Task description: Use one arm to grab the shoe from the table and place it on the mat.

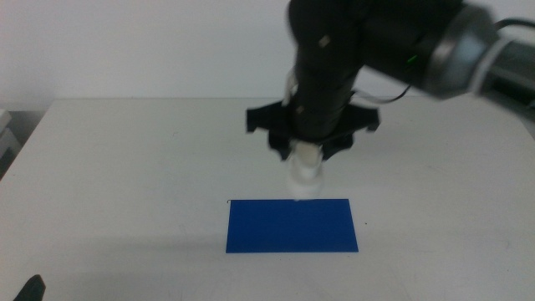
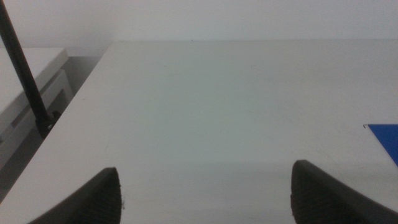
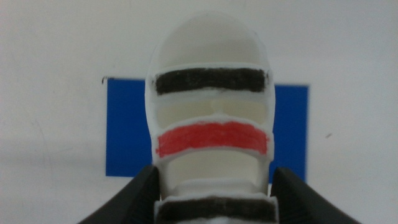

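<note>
The right gripper (image 3: 214,186) clamps the shoe (image 3: 210,118) by its sides, toe pointing away from the wrist, apparently hanging well above the mat (image 1: 292,225) directly beneath, while the left gripper (image 2: 205,196), jaws apart, waits aside.

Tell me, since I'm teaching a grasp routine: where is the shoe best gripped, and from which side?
Across its narrow width around the middle, coming from above, as the right gripper holds the shoe now: one jaw on each side wall. Those walls look flat and parallel, and the strapped top stays clear. The left gripper waits, open, at the table edge.
</note>
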`<state>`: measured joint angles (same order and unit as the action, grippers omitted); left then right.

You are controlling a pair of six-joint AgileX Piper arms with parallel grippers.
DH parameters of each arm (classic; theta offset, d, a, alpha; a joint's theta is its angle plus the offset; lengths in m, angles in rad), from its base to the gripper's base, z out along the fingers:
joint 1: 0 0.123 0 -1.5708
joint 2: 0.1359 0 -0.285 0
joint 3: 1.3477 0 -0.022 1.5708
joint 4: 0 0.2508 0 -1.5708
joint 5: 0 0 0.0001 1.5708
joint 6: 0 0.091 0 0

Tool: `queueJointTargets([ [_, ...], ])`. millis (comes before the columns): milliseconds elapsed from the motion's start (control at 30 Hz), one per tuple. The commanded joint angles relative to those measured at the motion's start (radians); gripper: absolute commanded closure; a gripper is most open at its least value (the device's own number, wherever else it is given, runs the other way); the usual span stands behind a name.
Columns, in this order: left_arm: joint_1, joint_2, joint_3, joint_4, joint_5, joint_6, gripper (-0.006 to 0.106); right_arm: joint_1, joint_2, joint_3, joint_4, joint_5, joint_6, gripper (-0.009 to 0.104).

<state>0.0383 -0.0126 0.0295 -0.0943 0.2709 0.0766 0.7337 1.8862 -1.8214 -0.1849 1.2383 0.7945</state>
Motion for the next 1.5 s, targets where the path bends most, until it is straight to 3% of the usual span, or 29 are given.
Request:
queueJointTargets([
  [0, -0.004, -0.013, 0.007, -0.008, -0.080, -0.005, 0.007, 0.022, -0.030, -0.029, -0.046, -0.012, 0.059, 0.099],
  [300, -0.004, -0.013, 0.007, -0.008, -0.080, -0.005, 0.007, 0.042, 0.012, -0.029, -0.046, -0.043, 0.108, 0.099],
  [433, -0.004, -0.013, 0.007, -0.008, -0.080, -0.005, 0.007, 0.037, 0.012, -0.029, -0.062, -0.066, 0.031, 0.099],
  [1000, -0.004, -0.013, 0.007, -0.008, -0.080, -0.005, 0.007, -0.012, 0.012, -0.029, 0.079, -0.079, -1.272, 0.099],
  [1167, -0.004, -0.013, 0.007, -0.008, -0.080, -0.005, 0.007, -0.014, 0.012, -0.029, 0.146, -0.084, -1.397, 0.099],
  [1467, -0.004, -0.013, 0.007, -0.008, -0.080, -0.005, 0.007, -0.033, 0.037, -0.029, 0.185, -0.091, -1.430, 0.099],
])
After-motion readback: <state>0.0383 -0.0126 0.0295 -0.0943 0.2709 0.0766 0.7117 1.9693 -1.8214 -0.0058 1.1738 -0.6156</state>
